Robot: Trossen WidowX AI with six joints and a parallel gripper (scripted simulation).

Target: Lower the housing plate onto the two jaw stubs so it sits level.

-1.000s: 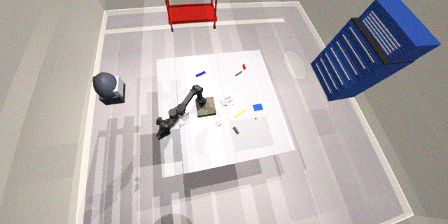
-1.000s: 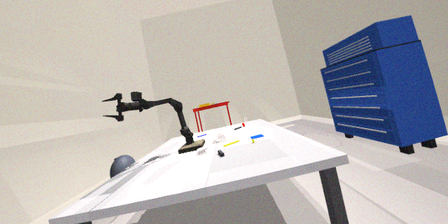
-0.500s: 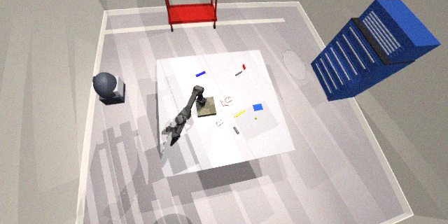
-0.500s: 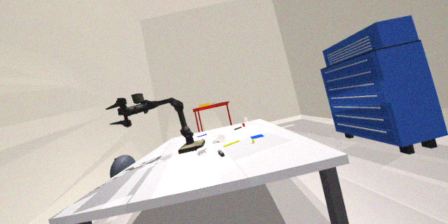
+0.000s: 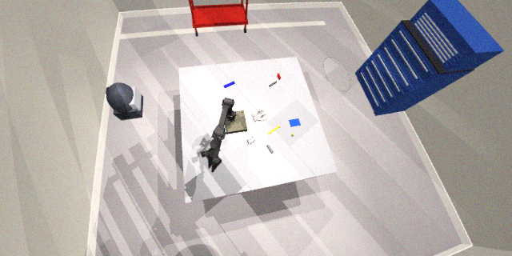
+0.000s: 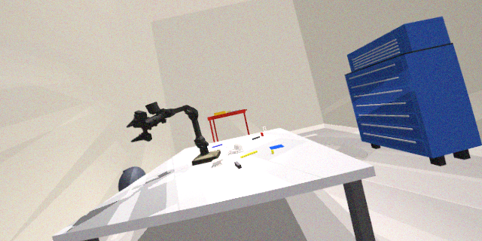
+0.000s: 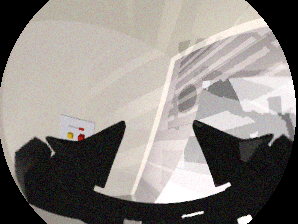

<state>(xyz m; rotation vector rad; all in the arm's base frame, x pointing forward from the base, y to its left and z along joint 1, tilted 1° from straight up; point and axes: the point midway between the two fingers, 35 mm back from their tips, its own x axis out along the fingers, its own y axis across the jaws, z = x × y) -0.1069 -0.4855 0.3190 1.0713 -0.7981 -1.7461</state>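
Note:
My gripper (image 5: pixel 208 162) (image 6: pixel 130 134) (image 7: pixel 158 124) is open and empty, high above the table's left front part, well away from the parts. A larger white assembly (image 5: pixel 260 116) (image 6: pixel 236 150) stands on the white table just right of the arm's base. A smaller white part (image 5: pixel 250 141) (image 6: pixel 217 163) lies in front of it, near the base's front right corner. Both are pale and small in the top and exterior views; I cannot tell which is the housing plate, nor see the jaws, stubs or pins or whether anything sits level. Neither white part shows in the wrist view.
On the table (image 5: pixel 280 164) (image 6: pixel 301 173) lie a yellow bar (image 5: pixel 274 130) (image 6: pixel 248 154), a blue plate (image 5: pixel 294 122) (image 6: pixel 276 147), a grey block (image 5: pixel 270 149) (image 6: pixel 237 165), a blue bar (image 5: pixel 229 85), a dark bar (image 5: pixel 273 84) and a red piece (image 5: pixel 279 76).

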